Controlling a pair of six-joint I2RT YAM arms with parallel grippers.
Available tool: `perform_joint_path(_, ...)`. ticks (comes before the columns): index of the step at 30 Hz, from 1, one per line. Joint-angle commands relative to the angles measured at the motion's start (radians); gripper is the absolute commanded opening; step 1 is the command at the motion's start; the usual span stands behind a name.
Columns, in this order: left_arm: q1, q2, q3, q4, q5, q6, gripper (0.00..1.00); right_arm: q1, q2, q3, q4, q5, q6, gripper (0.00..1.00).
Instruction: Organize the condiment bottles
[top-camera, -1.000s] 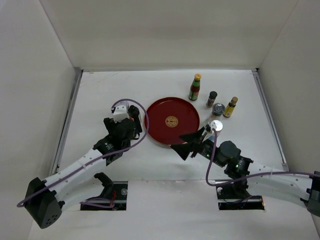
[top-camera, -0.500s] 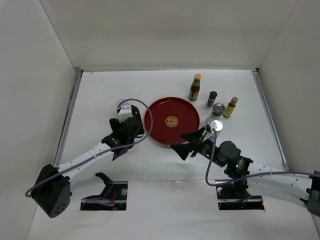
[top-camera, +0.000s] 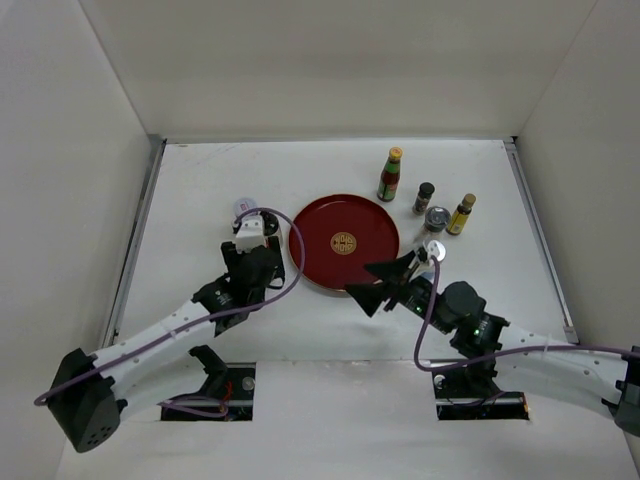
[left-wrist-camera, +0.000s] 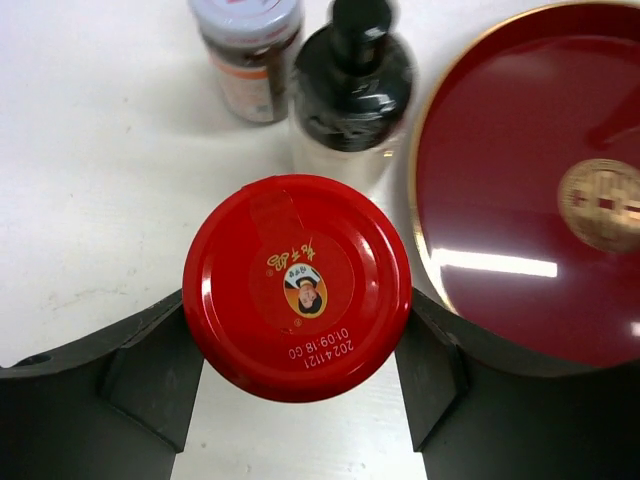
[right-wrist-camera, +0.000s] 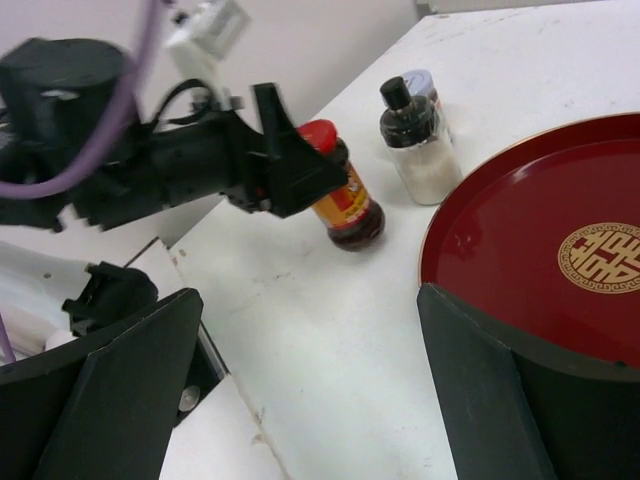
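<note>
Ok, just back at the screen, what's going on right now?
The left gripper is closed around the red-capped jar, which stands upright just left of the red tray, near a black-capped bottle and a pale-lidded jar. The right gripper hangs open and empty by the tray's near edge.

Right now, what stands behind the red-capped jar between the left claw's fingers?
From the left wrist view, a black-capped bottle stands just behind it, a white-lidded jar beside that on the left. The red-capped jar covers the bottle's base.
</note>
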Motion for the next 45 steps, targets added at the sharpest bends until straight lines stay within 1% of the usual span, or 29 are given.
perform_joint_path(1,-0.089,-0.107,0.097,0.086,-0.106,0.046,0.35,-0.01,-0.021,0.016,0.043,0.032,-0.014,0.95)
perform_joint_path(2,-0.112,-0.095,0.128,0.09,-0.108,0.054,0.35,-0.017,-0.024,0.015,0.043,0.04,-0.014,0.91)
perform_joint_path(3,-0.129,-0.074,0.153,0.098,-0.103,0.059,0.35,-0.023,-0.024,0.012,0.046,0.045,-0.014,0.85)
perform_joint_path(5,-0.163,0.001,0.217,0.133,-0.087,0.063,0.35,-0.04,-0.022,0.011,0.034,0.045,-0.014,0.59)
perform_joint_path(6,-0.164,0.046,0.239,0.174,-0.073,0.073,0.35,-0.047,-0.021,0.013,0.028,0.043,-0.017,0.48)
perform_joint_path(7,-0.16,0.092,0.257,0.223,-0.052,0.088,0.35,-0.049,-0.022,0.016,0.017,0.043,-0.019,0.4)
perform_joint_path(8,-0.148,0.142,0.279,0.272,-0.025,0.106,0.35,-0.052,-0.024,0.018,0.009,0.046,-0.02,0.34)
perform_joint_path(9,-0.128,0.195,0.305,0.311,-0.001,0.122,0.35,-0.056,-0.024,0.016,0.009,0.049,-0.02,0.31)
perform_joint_path(15,-0.016,0.474,0.472,0.465,0.168,0.129,0.35,-0.079,-0.024,0.015,0.0,0.075,-0.016,0.29)
perform_joint_path(19,0.032,0.623,0.576,0.495,0.246,0.123,0.35,-0.083,0.007,0.036,-0.034,0.155,-0.002,0.28)
perform_joint_path(24,0.052,0.735,0.653,0.524,0.274,0.131,0.35,-0.015,0.01,0.042,-0.012,0.21,-0.011,0.31)
perform_joint_path(28,0.075,0.812,0.691,0.535,0.289,0.137,0.35,-0.012,0.005,0.03,0.008,0.232,-0.025,0.32)
perform_joint_path(30,0.079,0.838,0.698,0.543,0.289,0.142,0.37,-0.02,0.014,0.03,0.001,0.23,-0.023,0.33)
perform_joint_path(31,0.079,0.842,0.698,0.546,0.288,0.143,0.4,-0.02,0.016,0.03,0.003,0.23,-0.025,0.33)
perform_joint_path(33,0.075,0.841,0.685,0.554,0.285,0.145,0.62,-0.018,0.021,0.03,0.008,0.233,-0.027,0.38)
perform_joint_path(35,0.067,0.816,0.665,0.563,0.28,0.154,0.77,-0.02,0.019,0.027,0.011,0.233,-0.027,0.42)
perform_joint_path(37,0.053,0.755,0.63,0.577,0.272,0.166,0.85,-0.024,0.015,0.025,0.011,0.233,-0.027,0.44)
perform_joint_path(39,0.043,0.679,0.586,0.578,0.263,0.171,0.88,-0.03,0.001,0.022,0.011,0.23,-0.028,0.48)
perform_joint_path(42,0.026,0.548,0.492,0.572,0.239,0.165,0.88,-0.03,-0.022,0.015,0.014,0.233,-0.031,0.5)
perform_joint_path(43,0.02,0.484,0.44,0.566,0.223,0.165,0.87,-0.032,-0.031,0.015,0.009,0.235,-0.037,0.47)
perform_joint_path(45,0.012,0.392,0.348,0.564,0.196,0.171,0.86,-0.033,-0.048,0.016,-0.003,0.241,-0.056,0.28)
